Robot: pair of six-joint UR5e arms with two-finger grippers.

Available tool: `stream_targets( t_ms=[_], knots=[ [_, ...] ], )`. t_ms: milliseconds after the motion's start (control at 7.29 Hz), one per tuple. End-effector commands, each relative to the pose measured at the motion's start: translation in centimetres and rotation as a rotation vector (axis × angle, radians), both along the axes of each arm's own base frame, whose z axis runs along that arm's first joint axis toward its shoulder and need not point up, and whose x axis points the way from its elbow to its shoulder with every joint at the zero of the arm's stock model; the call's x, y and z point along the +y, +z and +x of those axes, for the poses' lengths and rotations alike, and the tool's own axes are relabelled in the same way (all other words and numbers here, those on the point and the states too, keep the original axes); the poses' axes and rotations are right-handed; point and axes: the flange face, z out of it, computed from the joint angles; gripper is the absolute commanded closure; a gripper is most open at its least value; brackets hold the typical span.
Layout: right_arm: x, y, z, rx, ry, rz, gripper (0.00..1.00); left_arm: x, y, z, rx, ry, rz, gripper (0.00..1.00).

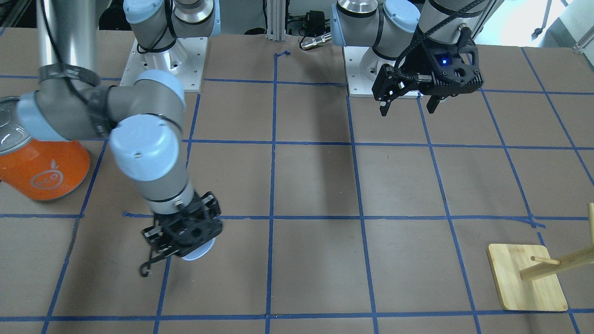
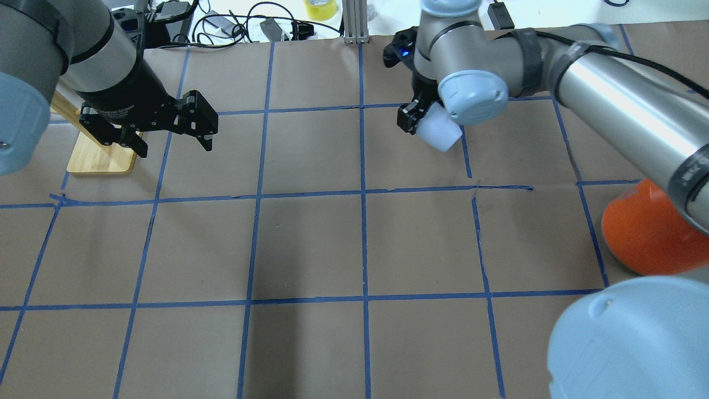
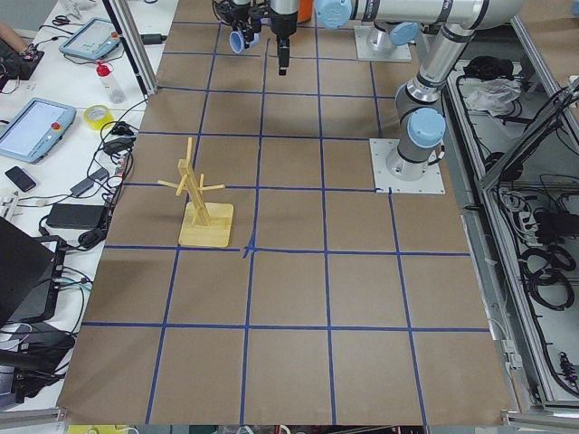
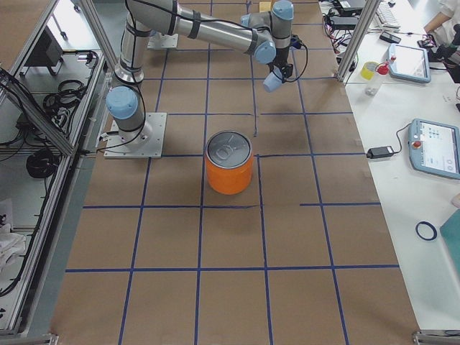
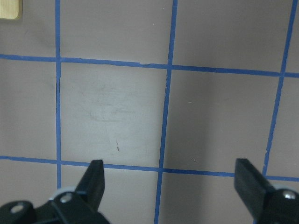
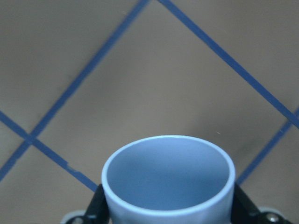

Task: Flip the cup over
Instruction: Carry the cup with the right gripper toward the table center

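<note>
Nearest, at 4 o'clock on the table [image 2: 310, 244], the orange can [image 2: 642, 238] stands upright. Farther out at 1 o'clock the right gripper [image 6: 169, 207] is clamped across the cup [image 2: 440, 133], held tilted; the left gripper [image 5: 170, 168] hangs spread and empty at 10 o'clock. Smooth and tapered, the cup could slip out mid-roll, or topple if released before sitting flat.
</note>
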Motion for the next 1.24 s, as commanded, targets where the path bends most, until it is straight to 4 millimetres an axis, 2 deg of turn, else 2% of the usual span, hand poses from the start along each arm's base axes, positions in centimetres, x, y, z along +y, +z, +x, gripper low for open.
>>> stream_targets(
  t_ms=[0,137,275,412,549,824,961,1098],
  knots=[
    [3.0,-1.5,8.3,0.003,0.256,-0.055,0.96,-0.8,-0.9,2.1,0.004,0.034,0.015,0.0],
    [3.8,-3.3,10.1,0.028,0.448,-0.042,0.97,-0.7,-1.0,2.2,-0.004,0.036,0.015,0.0],
    [3.8,-3.8,11.5,0.025,0.532,-0.1,0.97,-1.0,-1.3,2.7,-0.005,0.045,0.02,0.0],
    [4.7,-5.4,13.4,0.036,0.625,-0.087,0.97,-1.1,-1.2,2.8,-0.005,0.048,0.017,0.0],
    [5.4,-7.1,14.8,0.037,0.648,-0.069,0.97,-1.0,-1.3,2.7,-0.007,0.047,0.017,0.0],
    [5.6,-8.7,15.3,0.035,0.663,-0.045,0.94,-0.8,-0.9,2.7,-0.007,0.047,0.012,0.0],
    [5.4,-8.8,15.4,0.03,0.663,-0.069,0.87,-0.9,-1.2,2.6,-0.001,0.048,0.015,0.0],
    [5.4,-9.1,15.4,0.027,0.671,-0.075,0.52,-1.0,-1.3,2.7,0.006,0.052,0.016,0.0]
  ],
)
